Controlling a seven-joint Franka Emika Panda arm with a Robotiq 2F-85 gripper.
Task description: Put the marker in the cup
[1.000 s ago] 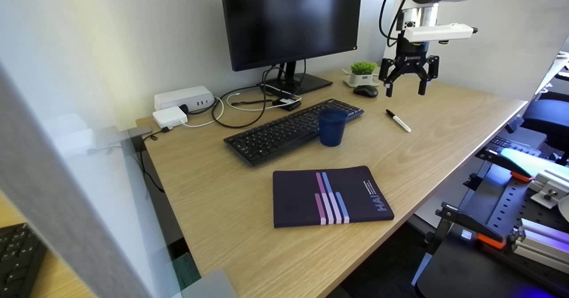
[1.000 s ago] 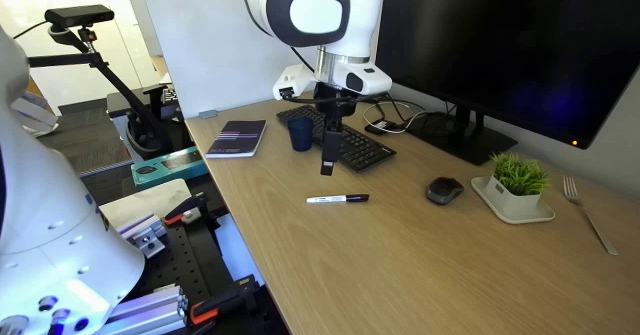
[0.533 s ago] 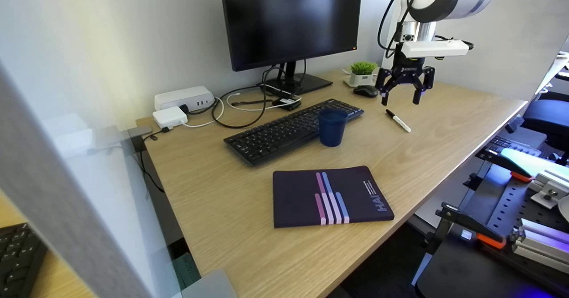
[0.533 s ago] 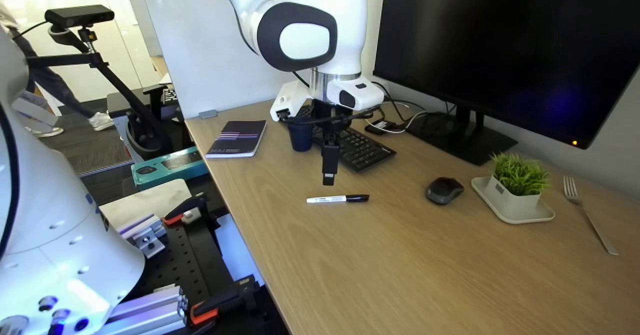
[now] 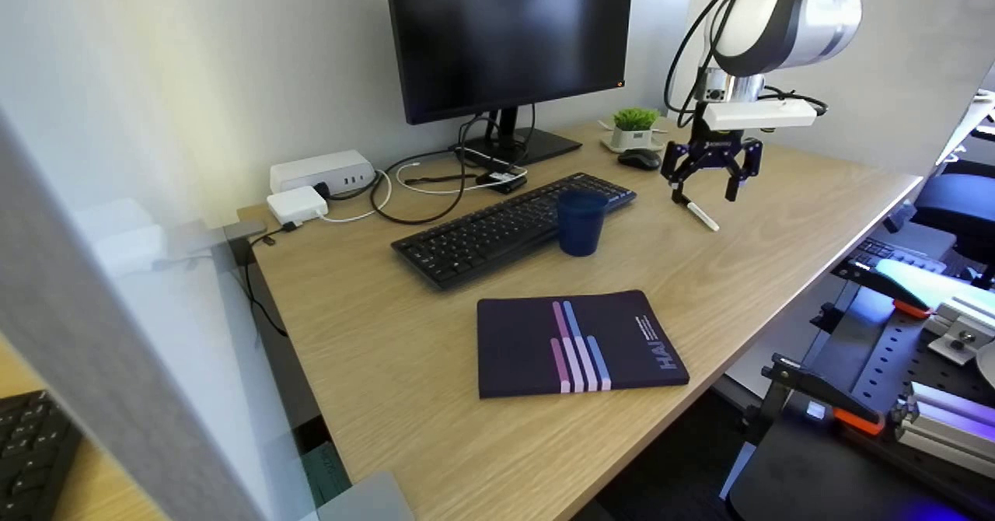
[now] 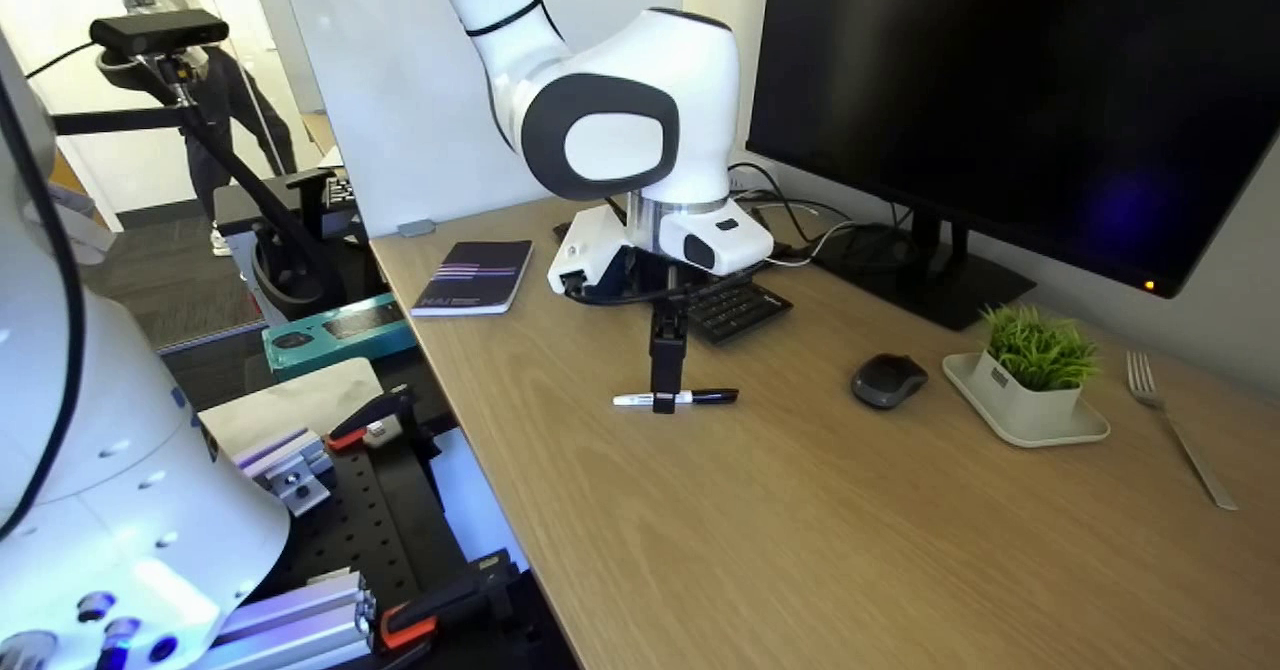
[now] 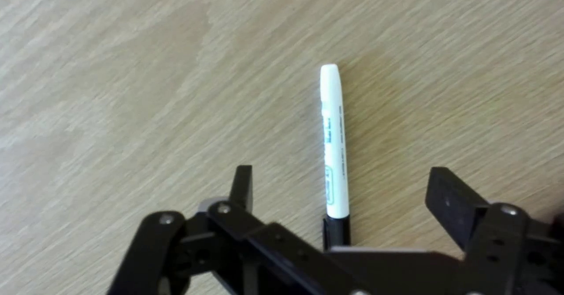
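The marker lies flat on the desk, with a white body (image 5: 703, 216) and a black cap. It shows in both exterior views (image 6: 712, 397) and in the wrist view (image 7: 335, 141), where the gripper base hides part of its cap. My gripper (image 5: 704, 197) is open and low over the marker, fingers pointing down. In the wrist view the gripper (image 7: 342, 170) has one finger on each side of the marker, with gaps on both sides. In an exterior view a fingertip (image 6: 664, 405) overlaps the marker. The dark blue cup (image 5: 581, 225) stands upright beside the keyboard; the wrist mostly hides it in an exterior view.
A black keyboard (image 5: 505, 229) lies behind the cup. A dark notebook (image 5: 575, 346) lies near the desk's front. A mouse (image 6: 888, 381), a potted plant (image 6: 1035, 360) and a fork (image 6: 1180, 435) lie to one side. A monitor (image 5: 513, 31) stands at the back.
My gripper has come down toward the desk and now stands low around the marker. It stays open. The marker and cup have not moved. A person has walked through the background.
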